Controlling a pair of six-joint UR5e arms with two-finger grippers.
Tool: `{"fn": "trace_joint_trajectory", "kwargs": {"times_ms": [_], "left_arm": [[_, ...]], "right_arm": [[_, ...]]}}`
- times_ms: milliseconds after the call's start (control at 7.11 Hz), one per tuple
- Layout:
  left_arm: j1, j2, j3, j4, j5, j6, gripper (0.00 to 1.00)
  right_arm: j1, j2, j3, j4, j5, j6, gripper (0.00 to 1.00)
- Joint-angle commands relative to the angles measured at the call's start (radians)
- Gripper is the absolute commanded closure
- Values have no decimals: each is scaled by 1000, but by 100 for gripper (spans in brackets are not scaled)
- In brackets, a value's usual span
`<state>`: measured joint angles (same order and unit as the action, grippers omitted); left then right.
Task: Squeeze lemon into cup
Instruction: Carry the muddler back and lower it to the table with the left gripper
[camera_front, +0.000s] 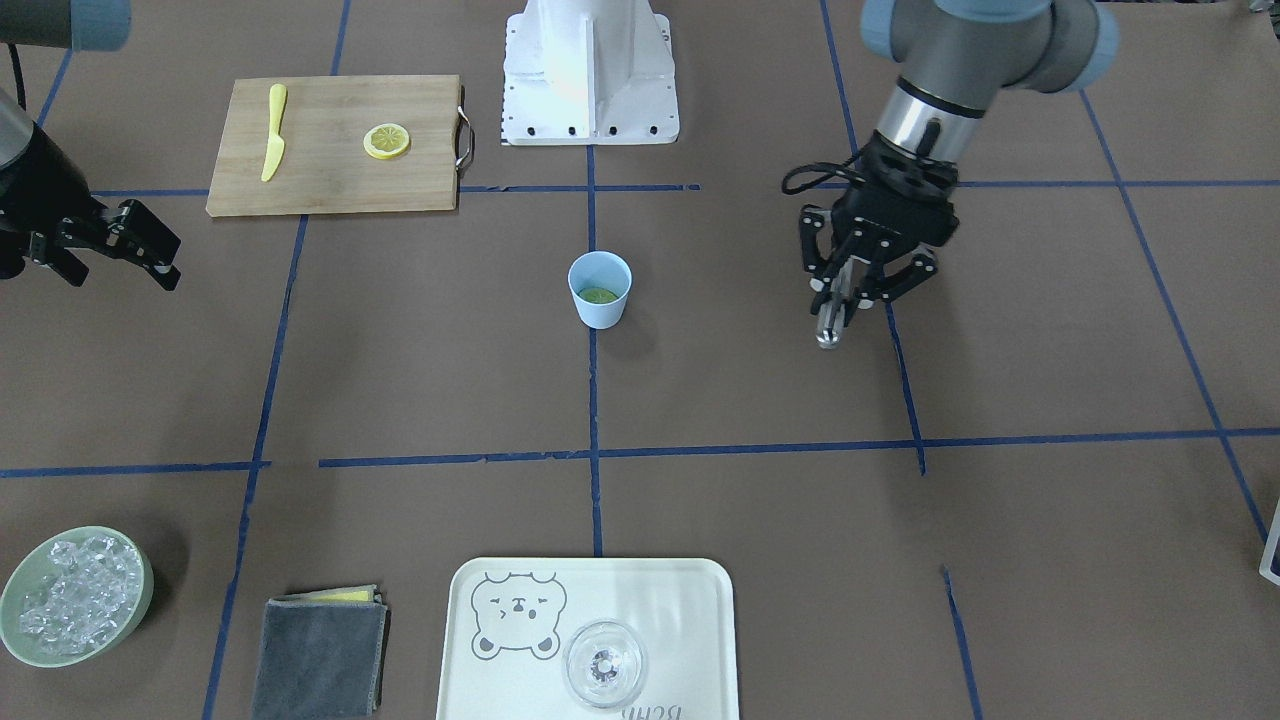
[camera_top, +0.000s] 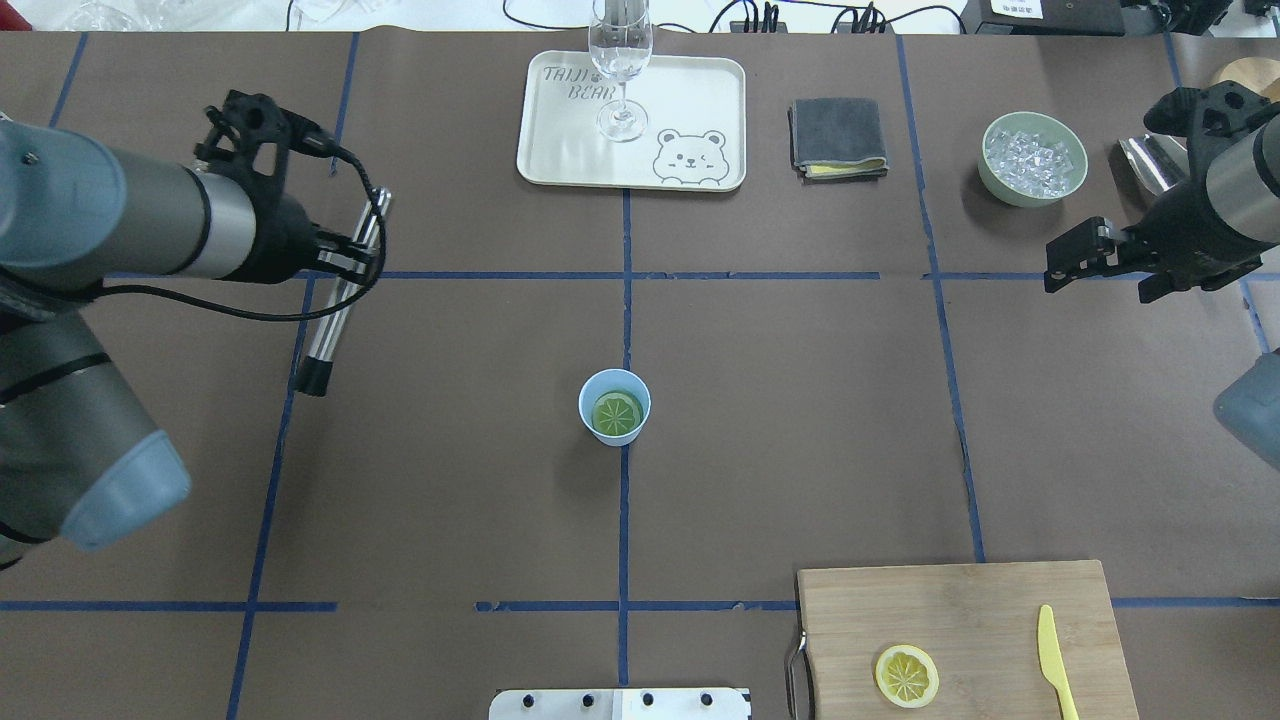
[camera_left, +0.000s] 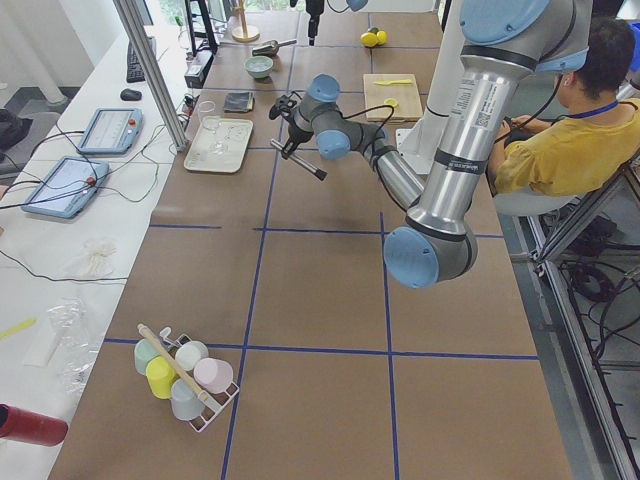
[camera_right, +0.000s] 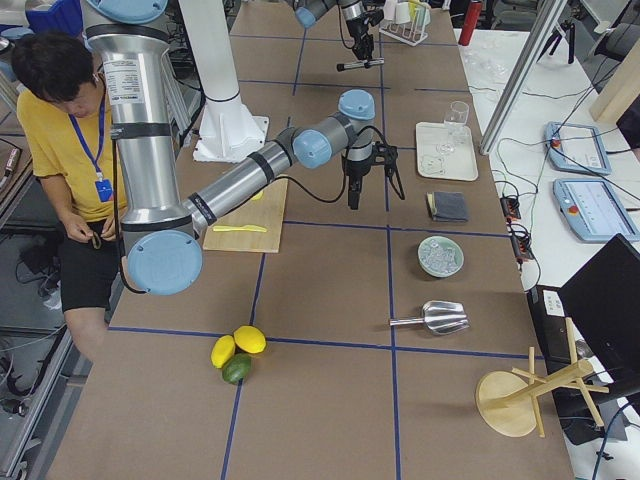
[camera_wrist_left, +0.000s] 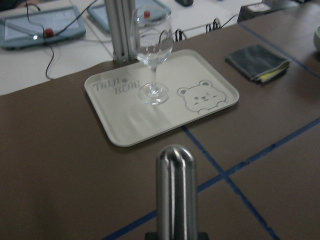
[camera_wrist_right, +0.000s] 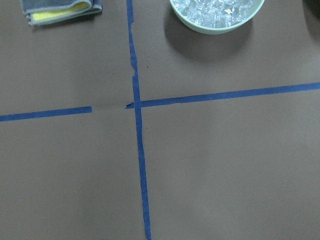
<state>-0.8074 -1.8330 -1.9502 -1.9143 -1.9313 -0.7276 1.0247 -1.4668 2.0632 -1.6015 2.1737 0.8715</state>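
Even overhead light fills the room, leaving only soft shadows beside the cup (camera_front: 600, 290) and the bowl of ice (camera_front: 75, 595). The white robot base (camera_front: 590, 70) glares, washed out. The left wrist view is dimmer and softer, its near metal rod (camera_wrist_left: 175, 192) blurred.

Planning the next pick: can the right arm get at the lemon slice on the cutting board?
Probably yes. The lemon lies alone on the cutting board on that arm's side, clear of the knife, and the right gripper is open and empty.

cutting board (camera_front: 330, 170): yellow knife (camera_front: 273, 135) on it | tray (camera_front: 690, 600): wine glass (camera_front: 604, 663) upright | grey cloth (camera_front: 320, 655) | ice bowl (camera_top: 1033, 198) | metal rod (camera_top: 335, 310)
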Motion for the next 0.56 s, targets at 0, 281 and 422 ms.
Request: {"fn": "trace_joint_trajectory", "kwargs": {"times_ms": [0,281,422], "left_arm": [[-135,171,93,38,-289,4,100],[-133,224,193,34,-324,-7,100],[-131,219,229,34,-327,-15,100]], "right_arm": [[2,-21,-9,-2,3,-31,0],[72,-41,-38,-5,69,-103,0],[99,-47,-49,-8,112,-136,0]]}}
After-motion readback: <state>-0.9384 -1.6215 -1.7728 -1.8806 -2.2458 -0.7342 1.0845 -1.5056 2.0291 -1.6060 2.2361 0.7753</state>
